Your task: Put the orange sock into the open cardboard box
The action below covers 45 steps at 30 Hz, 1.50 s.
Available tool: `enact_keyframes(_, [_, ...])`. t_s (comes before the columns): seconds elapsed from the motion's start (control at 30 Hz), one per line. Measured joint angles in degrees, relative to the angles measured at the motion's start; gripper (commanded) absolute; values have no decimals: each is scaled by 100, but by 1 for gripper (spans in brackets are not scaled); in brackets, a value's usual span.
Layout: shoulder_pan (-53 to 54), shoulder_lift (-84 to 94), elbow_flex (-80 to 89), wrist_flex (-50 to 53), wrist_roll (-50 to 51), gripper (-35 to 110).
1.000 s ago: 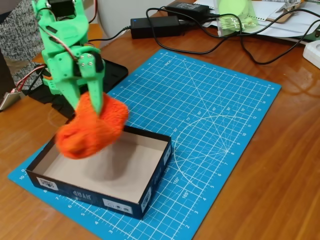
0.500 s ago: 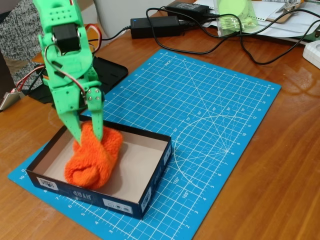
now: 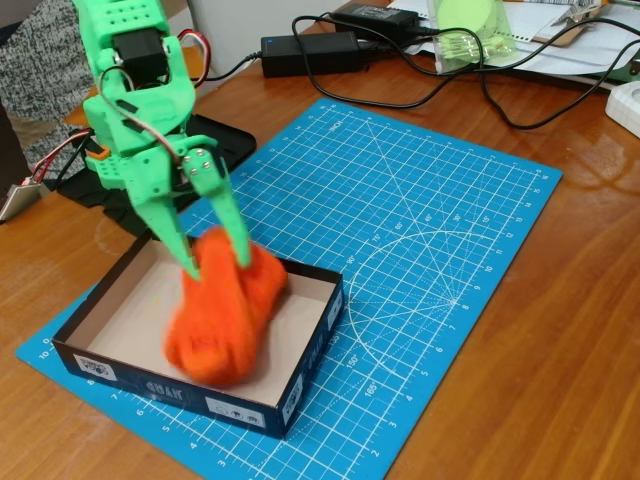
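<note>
A: Start with the big things. What does it all sit on?

B: A brown wooden table (image 3: 560, 330), glossy, with a blue cutting mat (image 3: 420, 250) over its middle. At the far edge lie black cables (image 3: 420, 90), a black power brick (image 3: 310, 52) and some papers (image 3: 570, 40). A grey fabric shape shows at the far left, too little of it to name.

A: And the task's own things?

B: The open cardboard box (image 3: 300, 385) stands on the near left part of the mat. The orange sock (image 3: 225, 320) is inside it, its lower end down on the beige floor, blurred as if moving.

A: The arm?

B: The green gripper (image 3: 215, 255) comes down from the far left. Its two fingers straddle the sock's upper end, and I judge it letting go of the sock, as the spread looks loosening.

A: So what does the step want?

B: In my view, a clean release: spread the fingers fully, then lift straight up so the fuzzy cloth does not snag and ride back out. Keep the tips clear of the box's far wall while rising
</note>
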Motion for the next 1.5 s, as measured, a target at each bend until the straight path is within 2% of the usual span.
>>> enact_keyframes(0.17, [-237, 360, 70, 18, 211, 23])
enact_keyframes(0.2, [-501, 879, 79, 185, 835, 22])
enact_keyframes(0.3, [-545, 1160, 35, 325, 1336, 13])
enact_keyframes(0.37, [-1090, 1863, -316, 1011, 2118, 11])
enact_keyframes(0.53, [-2180, 4166, -756, 3226, 5265, 0])
enact_keyframes(0.63, [-2355, 5607, 26, 4157, 6029, 0])
enact_keyframes(0.7, [-2505, 6407, 809, 4500, 6038, 1])
enact_keyframes(0.8, [-2760, 6688, 1600, 4658, 5739, 7])
enact_keyframes(0.97, [-2804, 6829, 2470, 4289, 5906, 13])
enact_keyframes(1.07, [-2698, 6847, 2672, 4210, 6293, 12])
enact_keyframes(1.23, [-2769, 6873, 2751, 4201, 6337, 7])
enact_keyframes(1.43, [-3357, 6847, 2786, 4096, 5854, 3])
enact_keyframes(1.5, [-3902, 6864, 2856, 4096, 5546, 2])
